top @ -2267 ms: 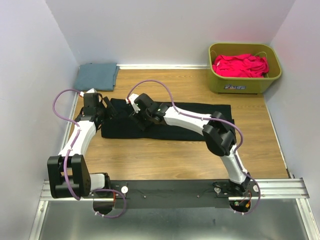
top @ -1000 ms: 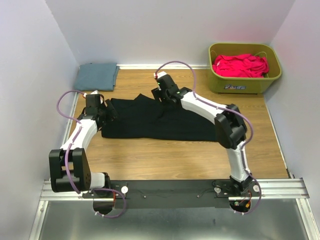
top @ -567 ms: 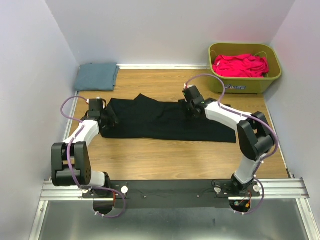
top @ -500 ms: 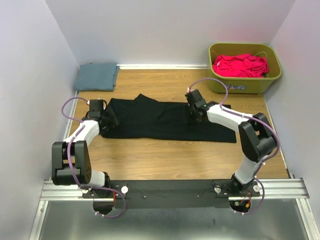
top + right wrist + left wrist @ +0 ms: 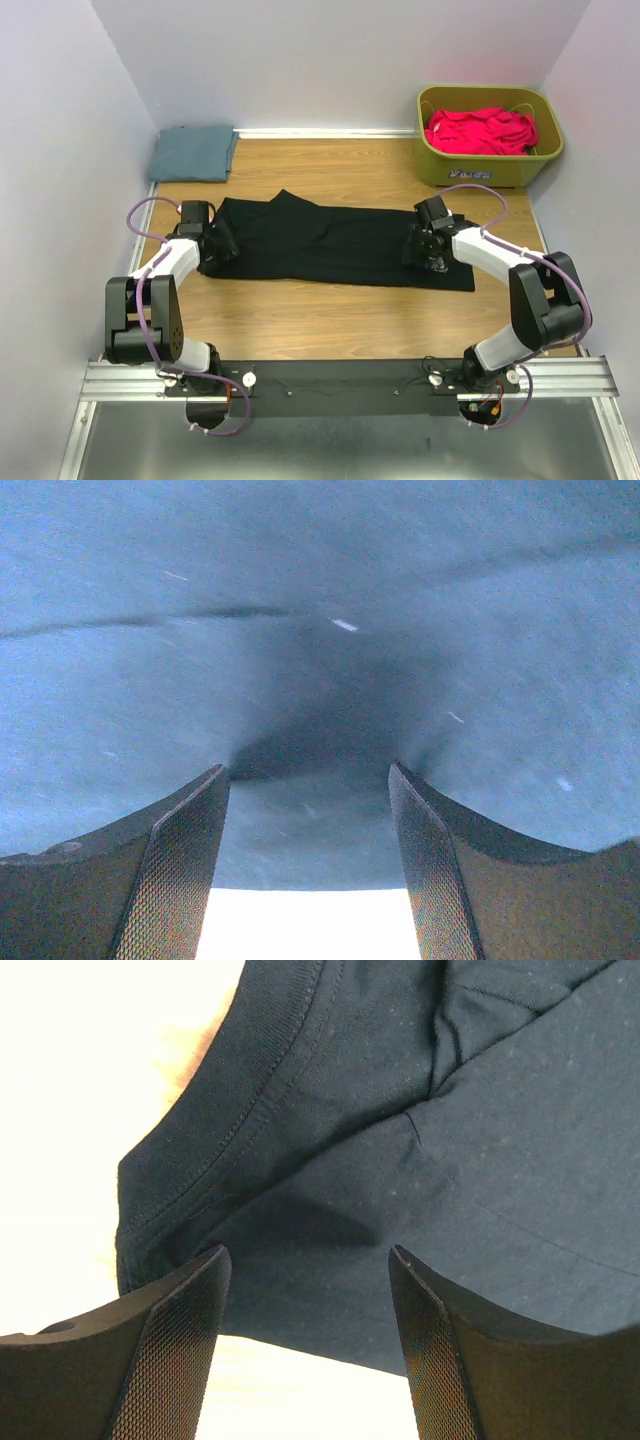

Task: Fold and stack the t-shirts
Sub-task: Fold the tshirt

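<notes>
At the near edge of the table (image 5: 330, 312) both arms rise from their bases and bend inward. Each elbow stays low and each wrist tips down toward the wood.

The left gripper (image 5: 218, 248) stands at the left end of the black t-shirt (image 5: 330, 240). Its fingers are spread, and in its wrist view a stitched hem runs slantwise just beyond the tips, with bare wood on the outer side. The right gripper (image 5: 422, 248) stands over the right part of the same shirt, a little inward from the right edge. It is also spread, with the cloth's near edge and a strip of bare table between its fingers. I cannot tell if the tips of either gripper already press on the cloth, and nothing is pinched as far as I can see.

The black t-shirt lies flat in the middle of the table as a long band, with its long axis from left to right. So each arm has its own end directly below it, and neither must reach across. I judge that the next move is to open the left gripper wider and lift both off the cloth.

Farther back, the slate blue-grey t-shirt (image 5: 193, 153) lies folded in the far left corner. The pink-red t-shirt (image 5: 480, 130) sits crumpled in the olive-green tub (image 5: 478, 172) at the far right.
</notes>
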`<state>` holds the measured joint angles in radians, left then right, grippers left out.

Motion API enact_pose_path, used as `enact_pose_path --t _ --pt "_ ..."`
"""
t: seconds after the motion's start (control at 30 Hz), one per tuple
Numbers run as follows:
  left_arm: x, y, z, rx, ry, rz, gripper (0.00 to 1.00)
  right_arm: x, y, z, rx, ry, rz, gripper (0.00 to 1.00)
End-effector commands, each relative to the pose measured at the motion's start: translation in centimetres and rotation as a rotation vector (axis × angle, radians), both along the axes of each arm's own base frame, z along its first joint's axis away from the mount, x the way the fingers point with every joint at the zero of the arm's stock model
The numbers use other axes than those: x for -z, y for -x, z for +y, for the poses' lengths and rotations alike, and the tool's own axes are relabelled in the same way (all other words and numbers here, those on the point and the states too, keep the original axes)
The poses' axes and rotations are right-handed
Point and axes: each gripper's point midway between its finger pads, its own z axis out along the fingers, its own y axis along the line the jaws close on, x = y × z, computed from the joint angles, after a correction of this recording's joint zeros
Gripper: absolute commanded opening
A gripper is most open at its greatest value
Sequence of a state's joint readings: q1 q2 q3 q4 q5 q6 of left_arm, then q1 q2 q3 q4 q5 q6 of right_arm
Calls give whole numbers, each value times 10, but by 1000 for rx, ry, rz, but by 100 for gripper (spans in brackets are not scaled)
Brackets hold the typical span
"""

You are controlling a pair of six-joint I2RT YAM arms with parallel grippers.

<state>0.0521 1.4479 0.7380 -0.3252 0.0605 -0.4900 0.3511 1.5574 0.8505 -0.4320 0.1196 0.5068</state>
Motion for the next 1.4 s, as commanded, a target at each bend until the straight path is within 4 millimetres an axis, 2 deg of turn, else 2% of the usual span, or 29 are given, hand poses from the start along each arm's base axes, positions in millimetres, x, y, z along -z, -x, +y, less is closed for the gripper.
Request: enact_pose_path --t 0.0,0.1,0.17,0.2,0.23,0.3,0.33,0.37,0.4,0.47,0.53,0.57,0.6,0.63,0.67,0.7,0.73,0.77,0.83,0.87,0.93,0.97,1.07,1.1,1.13,1.37 --pt "12 44 2 0 -14 156 73 11 57 -25 101 23 207 73" --pt "3 46 5 -4 -30 144 75 -3 55 -36 127 27 192 73" --pt "-16 34 8 -6 -44 82 78 -16 42 -34 88 25 146 73" --pt "-23 29 9 -5 -49 61 79 -35 21 -26 64 -2 88 72" --pt "-40 15 9 0 -52 6 80 -44 13 -17 14 -37 68 72" --pt "-60 -6 8 33 -67 -78 82 -62 -13 0 -33 -103 0 69" --pt "-75 -22 7 50 -77 -140 82 -80 -29 19 -89 -184 -48 68" --pt "-82 -32 4 71 -82 -175 82 -87 -38 29 -111 -229 -78 67" --pt "-95 -48 -1 119 -81 -245 81 -91 -55 42 -134 -280 -123 67" --pt "-113 -80 -10 165 -71 -339 81 -109 -75 73 -194 -425 -181 66" --pt "-122 -106 -30 261 -16 -388 81 -105 -86 94 -216 -515 -158 64" --pt "-126 -117 -35 281 -7 -410 81 -115 -100 105 -237 -547 -204 64" --pt "-125 -136 -51 332 -9 -412 81 -107 -105 114 -237 -577 -181 62" --pt "-124 -146 -56 349 -17 -413 79 -105 -110 120 -242 -595 -183 61" --pt "-120 -153 -60 365 -22 -397 79 -115 -123 128 -259 -619 -223 60" --pt "-116 -160 -71 400 -18 -389 78 -115 -127 133 -265 -636 -225 58" --pt "-114 -177 -77 420 -18 -389 77 -114 -130 139 -275 -664 -218 57" --pt "-112 -183 -82 444 -27 -390 74 -105 -136 147 -284 -675 -211 56" --pt "-105 -202 -92 490 -52 -393 72 -105 -144 158 -309 -711 -209 54" --pt "-102 -207 -95 502 -62 -391 71 -92 -147 165 -317 -717 -191 53" --pt "-92 -221 -102 531 -75 -383 70 -91 -153 175 -329 -732 -192 51" --pt "-88 -224 -103 544 -83 -377 70 -79 -153 183 -341 -737 -174 50" --pt "-71 -234 -107 568 -96 -359 65 -69 -155 197 -358 -748 -154 50" --pt "-61 -237 -107 580 -100 -343 64 -57 -153 202 -356 -749 -130 50" --pt "-57 -238 -107 584 -102 -336 64 -54 -154 204 -358 -749 -127 49" --pt "-19 -236 -113 626 -88 -267 63 -26 -156 219 -357 -752 -83 48"
